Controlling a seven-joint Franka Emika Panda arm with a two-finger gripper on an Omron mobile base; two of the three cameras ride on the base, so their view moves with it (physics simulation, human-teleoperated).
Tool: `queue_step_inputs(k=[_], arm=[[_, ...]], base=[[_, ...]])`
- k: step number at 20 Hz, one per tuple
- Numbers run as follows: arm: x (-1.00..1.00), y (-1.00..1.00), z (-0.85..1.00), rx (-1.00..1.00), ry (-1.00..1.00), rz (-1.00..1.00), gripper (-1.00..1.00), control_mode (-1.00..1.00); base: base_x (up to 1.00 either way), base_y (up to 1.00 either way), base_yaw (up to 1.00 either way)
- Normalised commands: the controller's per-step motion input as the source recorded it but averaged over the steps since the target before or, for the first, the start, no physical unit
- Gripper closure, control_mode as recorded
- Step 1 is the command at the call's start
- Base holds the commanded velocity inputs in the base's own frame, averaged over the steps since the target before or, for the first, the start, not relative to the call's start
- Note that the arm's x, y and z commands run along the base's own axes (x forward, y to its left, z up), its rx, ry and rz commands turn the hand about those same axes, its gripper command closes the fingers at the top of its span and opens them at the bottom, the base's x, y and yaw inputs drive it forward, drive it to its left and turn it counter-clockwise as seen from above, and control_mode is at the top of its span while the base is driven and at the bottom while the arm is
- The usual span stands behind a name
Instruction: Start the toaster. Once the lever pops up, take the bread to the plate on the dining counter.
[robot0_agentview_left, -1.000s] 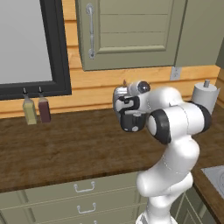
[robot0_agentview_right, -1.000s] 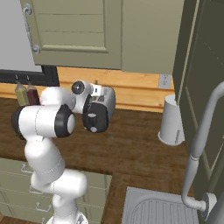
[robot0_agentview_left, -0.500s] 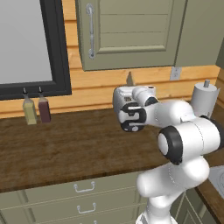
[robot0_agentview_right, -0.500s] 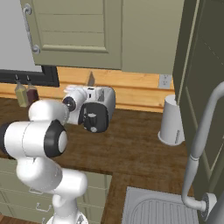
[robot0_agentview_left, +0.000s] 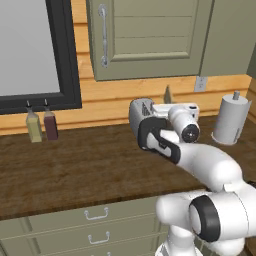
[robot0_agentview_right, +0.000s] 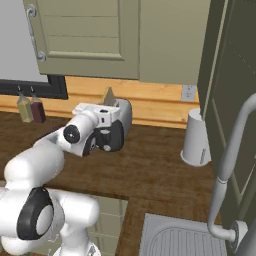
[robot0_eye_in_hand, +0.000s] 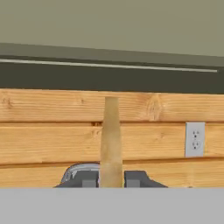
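Note:
The silver-grey toaster (robot0_agentview_left: 142, 113) (robot0_agentview_right: 121, 116) stands at the back of the dark wood worktop, its black end panel (robot0_agentview_right: 108, 138) facing the room. The lever is too small to make out. My gripper (robot0_eye_in_hand: 111, 179) is shut on the bread (robot0_eye_in_hand: 111, 139), a tan slice seen edge-on that rises between the two fingertips (robot0_eye_in_hand: 89, 178). In the base views a corner of the bread (robot0_agentview_left: 167, 93) (robot0_agentview_right: 108, 95) pokes up above my white hand, just over the toaster's top (robot0_eye_in_hand: 75, 171). The plate and the dining counter are out of view.
A white paper-towel roll (robot0_agentview_left: 230, 120) (robot0_agentview_right: 196, 137) stands right of the toaster. Two bottles (robot0_agentview_left: 42, 125) (robot0_agentview_right: 30, 109) sit against the wood wall at the left. Olive cabinets (robot0_agentview_left: 145, 40) hang close overhead. A sink (robot0_agentview_right: 185, 240) and curved cabinet door handle lie to the right.
The bread's corner has come up above the toaster with the shut gripper. The arm's elbow has swung down and toward the cameras.

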Motion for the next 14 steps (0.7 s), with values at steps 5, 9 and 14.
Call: queue_step_inputs(k=[5,9,14], arm=[[-1.0,-0.3,0.51,0.0,0.52,-0.13,1.0,-1.0],[-1.0,-0.36,0.73,0.02,0.56,-0.08,1.0,-1.0],[-1.0,-0.14,0.65,0.06,0.3,-0.01,1.0,-1.0]], base=[[0.0,0.0,0.0],[0.0,0.0,0.0],[0.0,0.0,0.0]])
